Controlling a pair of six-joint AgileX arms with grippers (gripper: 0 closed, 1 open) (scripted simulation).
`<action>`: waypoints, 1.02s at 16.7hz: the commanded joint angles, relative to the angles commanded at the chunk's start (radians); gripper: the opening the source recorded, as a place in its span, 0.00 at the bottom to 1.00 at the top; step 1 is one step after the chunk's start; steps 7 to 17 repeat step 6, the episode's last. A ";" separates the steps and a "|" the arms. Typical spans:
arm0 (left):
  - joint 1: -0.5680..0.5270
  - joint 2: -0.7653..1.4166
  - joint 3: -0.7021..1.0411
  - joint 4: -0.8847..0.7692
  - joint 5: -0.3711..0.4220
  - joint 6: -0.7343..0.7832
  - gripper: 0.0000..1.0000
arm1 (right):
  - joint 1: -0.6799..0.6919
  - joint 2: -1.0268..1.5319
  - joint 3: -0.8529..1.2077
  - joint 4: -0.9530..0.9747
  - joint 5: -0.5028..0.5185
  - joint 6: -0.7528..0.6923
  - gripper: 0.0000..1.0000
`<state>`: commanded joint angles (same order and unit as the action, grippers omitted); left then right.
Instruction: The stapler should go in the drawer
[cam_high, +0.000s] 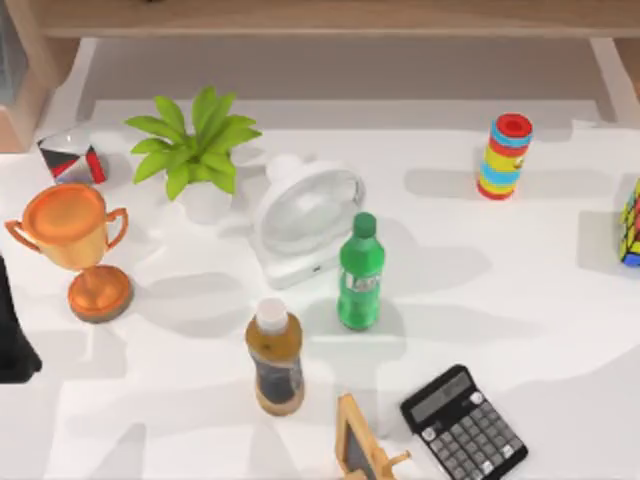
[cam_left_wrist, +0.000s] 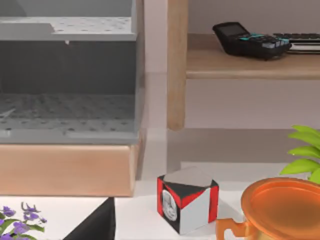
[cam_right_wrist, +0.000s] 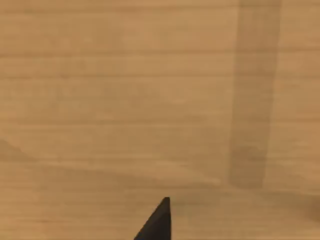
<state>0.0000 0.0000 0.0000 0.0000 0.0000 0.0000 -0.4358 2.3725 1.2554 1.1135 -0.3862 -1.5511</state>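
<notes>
The left arm (cam_high: 12, 330) sits at the table's (cam_high: 560, 300) left edge beside the orange trophy (cam_high: 75, 240). Whether either gripper is open cannot be told.

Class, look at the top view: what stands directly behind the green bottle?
The round white fan stands right behind the green bottle. The bottle's cap overlaps the fan's lower right edge, so that bit of the fan is hidden.
</notes>
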 joint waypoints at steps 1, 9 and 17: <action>0.000 0.000 0.000 0.000 0.000 0.000 1.00 | 0.000 0.000 0.000 0.000 0.000 0.000 1.00; 0.000 0.000 0.000 0.000 0.000 0.000 1.00 | 0.000 0.000 0.000 0.000 0.000 0.000 1.00; 0.000 0.000 0.000 0.000 0.000 0.000 1.00 | 0.000 0.000 0.000 0.000 0.000 0.000 1.00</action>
